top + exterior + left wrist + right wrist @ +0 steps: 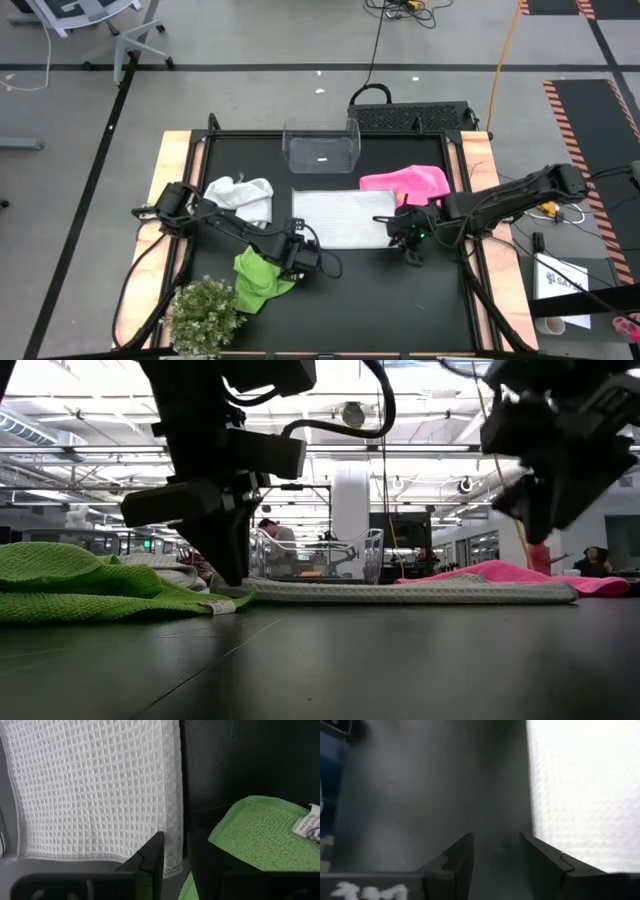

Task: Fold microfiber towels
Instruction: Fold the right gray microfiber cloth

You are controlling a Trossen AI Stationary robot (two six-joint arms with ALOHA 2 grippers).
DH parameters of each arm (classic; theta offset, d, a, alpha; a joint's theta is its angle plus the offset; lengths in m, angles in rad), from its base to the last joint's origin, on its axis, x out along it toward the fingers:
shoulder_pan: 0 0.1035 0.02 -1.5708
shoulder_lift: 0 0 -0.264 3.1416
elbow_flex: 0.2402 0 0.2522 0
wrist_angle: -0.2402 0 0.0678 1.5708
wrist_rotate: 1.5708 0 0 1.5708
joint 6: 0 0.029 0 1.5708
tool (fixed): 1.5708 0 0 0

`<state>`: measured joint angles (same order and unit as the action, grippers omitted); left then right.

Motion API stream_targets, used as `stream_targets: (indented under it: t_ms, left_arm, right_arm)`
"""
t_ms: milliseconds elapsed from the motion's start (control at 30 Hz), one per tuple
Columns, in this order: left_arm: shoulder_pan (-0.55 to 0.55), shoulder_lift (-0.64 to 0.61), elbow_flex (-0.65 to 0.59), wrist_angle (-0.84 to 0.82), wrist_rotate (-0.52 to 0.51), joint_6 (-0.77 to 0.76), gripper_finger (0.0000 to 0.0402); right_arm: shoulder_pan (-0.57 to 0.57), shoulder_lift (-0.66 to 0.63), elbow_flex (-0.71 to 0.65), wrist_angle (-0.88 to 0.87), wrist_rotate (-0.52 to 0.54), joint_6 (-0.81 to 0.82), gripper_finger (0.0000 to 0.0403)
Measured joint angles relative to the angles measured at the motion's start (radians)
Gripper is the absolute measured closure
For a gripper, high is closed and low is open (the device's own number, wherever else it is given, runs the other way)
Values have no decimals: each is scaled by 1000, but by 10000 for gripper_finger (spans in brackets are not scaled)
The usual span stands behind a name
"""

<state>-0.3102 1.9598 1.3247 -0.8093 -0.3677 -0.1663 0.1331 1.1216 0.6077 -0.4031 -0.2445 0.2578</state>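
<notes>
Along the bottom of the high view, nearest me, the small bushy plant (pixel 205 312) sits at lower left with the lime green towel (pixel 258 280) crumpled just beside it. The left hand (pixel 297 258) is low at the green towel's upper edge, touching the lower left corner of the flat white towel (pixel 340 216); its fingers look narrowly parted, and I cannot tell whether they pinch any cloth. The right hand (pixel 408 240) hangs off the flat towel's lower right corner; its fingers (pixel 457 865) stand apart over bare dark surface (pixel 420 795), holding nothing.

Mid-frame, that white towel lies spread and flat at the centre. Farther up, a crumpled white towel (pixel 245 195) lies at the left, the pink towel (pixel 408 183) at the right, and the clear bin (pixel 321 147) at the top.

My worry: the left hand may snag the green cloth along with the white corner, or the right may close on nothing, dragging the towel askew.
</notes>
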Motion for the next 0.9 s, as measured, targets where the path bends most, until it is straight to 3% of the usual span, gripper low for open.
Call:
stream_targets:
  t_ms: [233,400,667,900]
  left_arm:
    - [21,0,0,0,-20,6,314]
    - [31,0,0,1,-27,6,314]
    - [32,0,0,1,-27,2,314]
    - [32,0,0,-3,-26,-48,314]
  right_arm:
    - [60,58,43,-116,164,-216,254]
    - [81,140,43,-122,221,-303,254]
    - [85,249,43,-80,225,-298,254]
    - [85,264,44,-64,272,-252,254]
